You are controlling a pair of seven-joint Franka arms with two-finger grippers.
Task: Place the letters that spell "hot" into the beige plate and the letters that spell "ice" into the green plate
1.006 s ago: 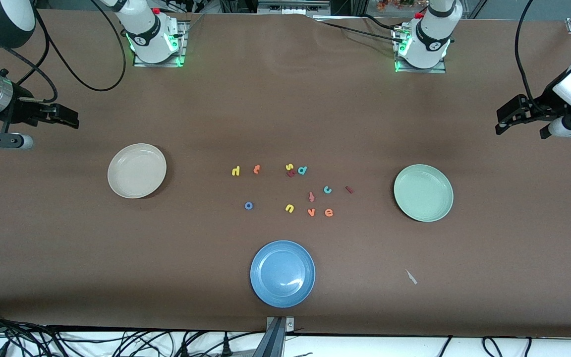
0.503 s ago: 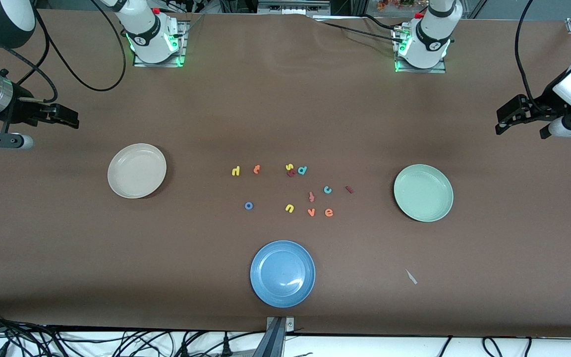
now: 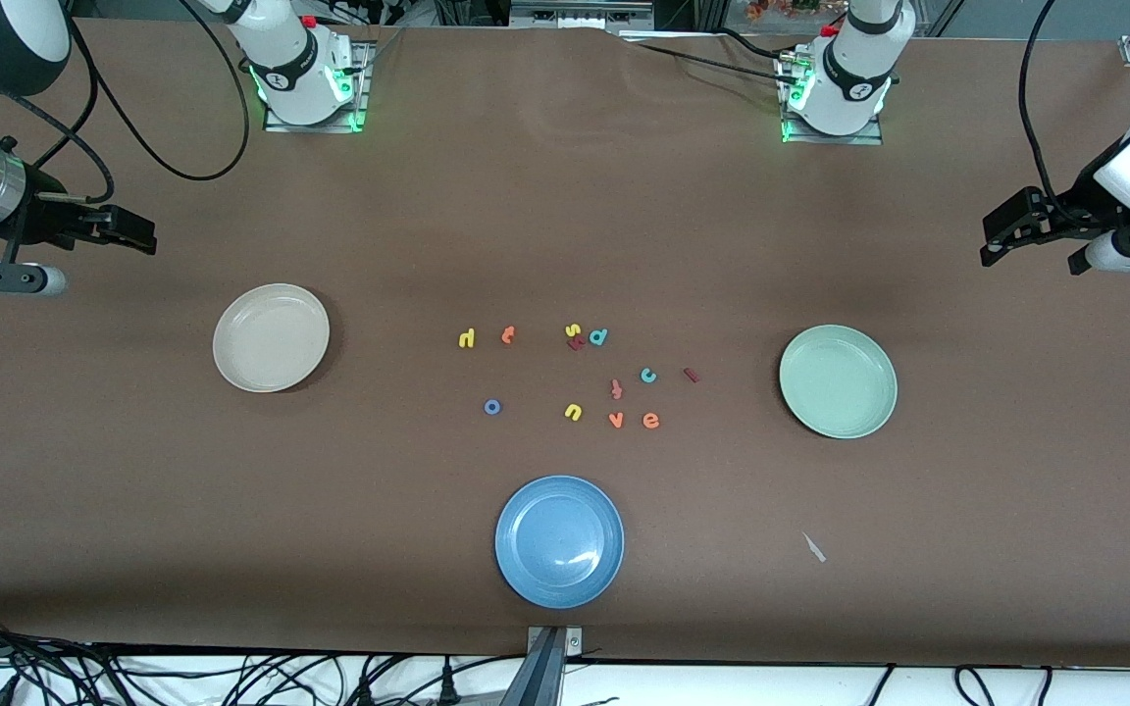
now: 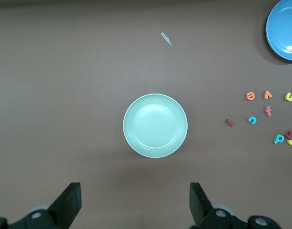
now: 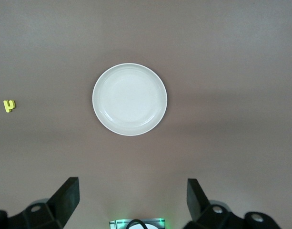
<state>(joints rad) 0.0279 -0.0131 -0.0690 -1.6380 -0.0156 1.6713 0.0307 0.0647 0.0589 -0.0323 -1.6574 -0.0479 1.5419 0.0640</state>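
Note:
The beige plate [image 3: 271,337] [image 5: 130,99] lies toward the right arm's end, the green plate [image 3: 838,381] [image 4: 155,125] toward the left arm's end; both hold nothing. Between them lie the yellow "h" [image 3: 467,338] [image 5: 9,105], orange "t" [image 3: 508,335], blue "o" [image 3: 492,406], dark red "i" [image 3: 692,374] [image 4: 229,122], teal "c" [image 3: 647,375] [image 4: 252,119] and orange "e" [image 3: 651,421] [image 4: 250,96]. My right gripper [image 3: 138,235] [image 5: 131,195] hangs open and empty over bare table beside the beige plate. My left gripper [image 3: 992,240] [image 4: 135,200] hangs open and empty over bare table beside the green plate.
A blue plate [image 3: 559,540] sits nearer the front camera than the letters. Other letters lie mixed in: yellow "s" [image 3: 573,330], teal "d" [image 3: 598,336], yellow "n" [image 3: 573,412], orange "v" [image 3: 616,421], red-orange "f" [image 3: 616,388]. A white scrap [image 3: 814,548] lies on the cloth.

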